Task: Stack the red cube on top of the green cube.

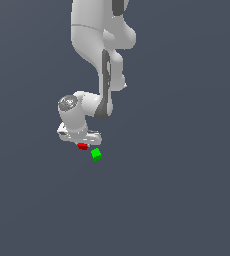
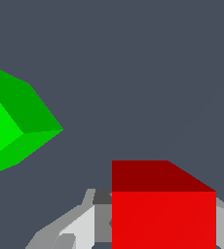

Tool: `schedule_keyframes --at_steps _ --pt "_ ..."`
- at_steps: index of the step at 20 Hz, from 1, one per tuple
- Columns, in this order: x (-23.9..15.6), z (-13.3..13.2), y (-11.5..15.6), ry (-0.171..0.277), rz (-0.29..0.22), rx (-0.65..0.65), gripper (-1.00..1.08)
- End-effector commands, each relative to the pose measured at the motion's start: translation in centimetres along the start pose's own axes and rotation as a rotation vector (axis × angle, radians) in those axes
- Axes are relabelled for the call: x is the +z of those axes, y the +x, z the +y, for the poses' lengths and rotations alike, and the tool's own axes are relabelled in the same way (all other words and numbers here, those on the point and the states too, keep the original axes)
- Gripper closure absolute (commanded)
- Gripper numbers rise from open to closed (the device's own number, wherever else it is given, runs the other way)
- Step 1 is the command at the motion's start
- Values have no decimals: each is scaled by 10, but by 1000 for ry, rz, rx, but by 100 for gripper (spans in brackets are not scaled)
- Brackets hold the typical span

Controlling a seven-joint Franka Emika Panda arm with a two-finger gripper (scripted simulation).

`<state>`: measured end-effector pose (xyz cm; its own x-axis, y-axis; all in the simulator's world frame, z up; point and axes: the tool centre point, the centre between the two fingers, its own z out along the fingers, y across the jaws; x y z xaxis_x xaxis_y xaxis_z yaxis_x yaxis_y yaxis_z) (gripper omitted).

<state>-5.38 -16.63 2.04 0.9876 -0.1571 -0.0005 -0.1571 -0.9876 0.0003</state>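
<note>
Plainly, we see the red cube point(image 1: 82, 146) as a tiny, flat-coloured bright-red block, far smaller than the white gripper point(image 1: 82, 141) above it. From the wrist view the red cube point(image 2: 163, 211) shows a bright front face and a darker top face, with sharp edges and no markings, and grey-white parts of the gripper point(image 2: 133, 228) lie at both of its sides. We read the fingers as pinching the red cube between them, though the contact itself is partly hidden by the block.

The green cube point(image 1: 96, 155) is the same size and just as plain, a bright green. It sits just beside the red one, towards the exterior view's right and a little lower in that picture, and the two do not touch. On the wrist view the green cube point(image 2: 14, 121) appears corner-on, with three faces in different shades of green.

We count one red cube, one green cube, one arm point(image 1: 99, 47) and one gripper, all over a flat grey-blue ground point(image 1: 187, 190).
</note>
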Motion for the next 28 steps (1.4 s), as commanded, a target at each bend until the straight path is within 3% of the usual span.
schedule_keyframes --at_steps 1,13,28 --pt "0 0 0 0 1 -1 108" --pt "-10 0 0 0 0 0 108" --pt "-94 0 -1 1 1 0 108"
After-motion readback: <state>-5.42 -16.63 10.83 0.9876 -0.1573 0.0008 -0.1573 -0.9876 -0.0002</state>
